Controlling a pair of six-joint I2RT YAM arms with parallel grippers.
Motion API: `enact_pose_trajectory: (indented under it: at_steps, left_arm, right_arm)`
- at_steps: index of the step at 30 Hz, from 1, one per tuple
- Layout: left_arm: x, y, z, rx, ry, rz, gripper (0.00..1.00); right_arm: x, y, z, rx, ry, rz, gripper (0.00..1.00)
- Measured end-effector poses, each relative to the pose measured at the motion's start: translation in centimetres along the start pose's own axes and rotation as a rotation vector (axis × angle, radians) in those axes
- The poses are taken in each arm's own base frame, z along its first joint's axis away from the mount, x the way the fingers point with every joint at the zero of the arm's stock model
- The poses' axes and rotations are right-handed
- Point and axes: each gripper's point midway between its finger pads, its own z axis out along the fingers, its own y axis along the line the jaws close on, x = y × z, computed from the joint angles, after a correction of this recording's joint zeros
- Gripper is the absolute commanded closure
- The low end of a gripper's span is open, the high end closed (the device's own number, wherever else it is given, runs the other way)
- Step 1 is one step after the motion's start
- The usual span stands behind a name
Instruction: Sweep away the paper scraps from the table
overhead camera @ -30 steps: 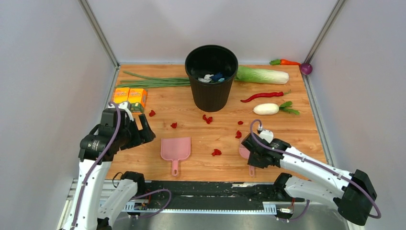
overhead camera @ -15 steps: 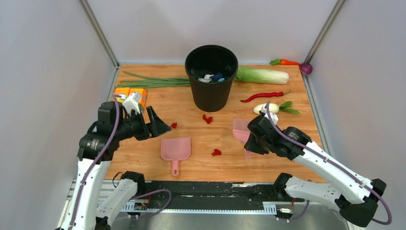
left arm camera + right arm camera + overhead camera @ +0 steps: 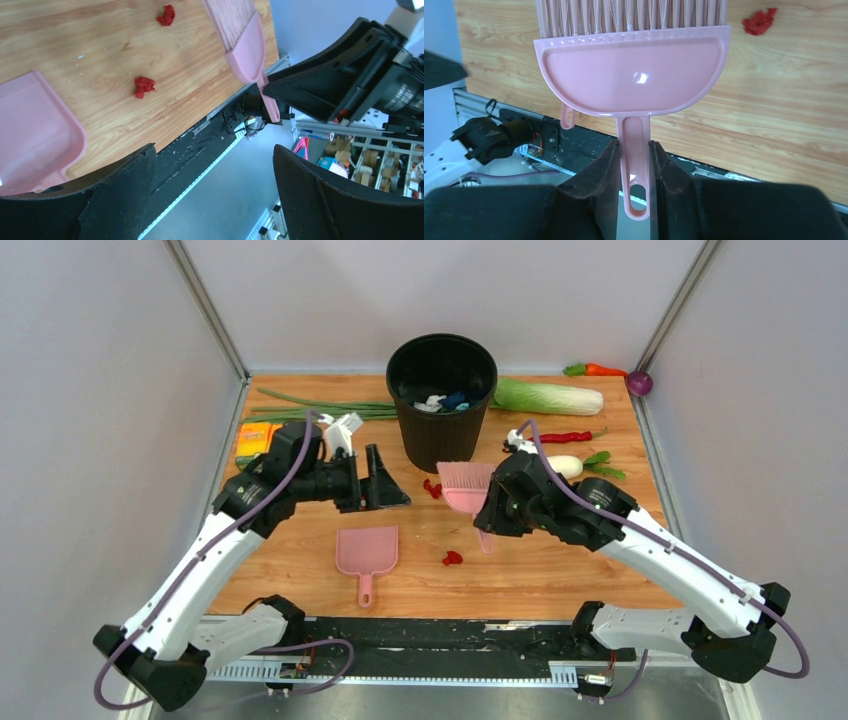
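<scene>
In the top view, red paper scraps lie on the wood table [image 3: 560,570]: one [image 3: 452,558] in front of the brush, a pair [image 3: 433,487] by the bin's foot. Others may be hidden under the arms. My right gripper [image 3: 489,524] is shut on the handle of a pink brush [image 3: 465,484], bristles toward the bin. The right wrist view shows the handle [image 3: 634,150] clamped between the fingers and one scrap [image 3: 760,21]. My left gripper [image 3: 388,486] is open and empty above the table, behind the pink dustpan [image 3: 366,550]. The left wrist view shows two scraps [image 3: 144,86], the dustpan [image 3: 30,130] and the brush [image 3: 242,40].
A black bin [image 3: 441,405] with white and blue scraps stands at the back middle. Green onions [image 3: 320,410], a cabbage [image 3: 550,396], a red chili [image 3: 565,437], a white radish [image 3: 568,466], a carrot [image 3: 600,369], a purple ball [image 3: 640,383] and orange boxes [image 3: 252,438] lie around.
My right arm has lifted the brush from the front edge and carried it left and back toward the bin. My left arm has swung right over the table, covering scraps on the left.
</scene>
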Motion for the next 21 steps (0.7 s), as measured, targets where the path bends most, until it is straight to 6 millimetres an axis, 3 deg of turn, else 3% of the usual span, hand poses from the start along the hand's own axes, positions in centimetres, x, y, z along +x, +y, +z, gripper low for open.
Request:
enact_pose_trajectory:
  at_steps: [6,11,13,16,21]
  left_arm:
    - [0.4,-1.5,3.0,0.01,0.035,0.019,0.12]
    - [-0.1,-1.7,3.8,-0.006,0.0,0.007,0.21]
    - [-0.6,-1.8,3.9,-0.011,-0.024,0.0,0.32]
    - [-1.2,-1.8,4.0,-0.015,-0.05,-0.012,0.69]
    - [-1.9,-2.7,4.2,0.018,-0.072,-0.036,0.98]
  right_arm:
    - [-1.1,4.2,-1.1,-0.102,-0.018,-0.061,0.97]
    - [-0.7,5.9,-1.6,-0.147,-0.014,-0.097,0.97]
    - [-0.5,6.2,-1.6,-0.152,-0.009,-0.107,0.97]
    - [-0.3,6.3,-1.6,-0.155,-0.007,-0.117,0.97]
    - [-0.4,6.2,-1.6,-0.149,-0.01,-0.126,0.97]
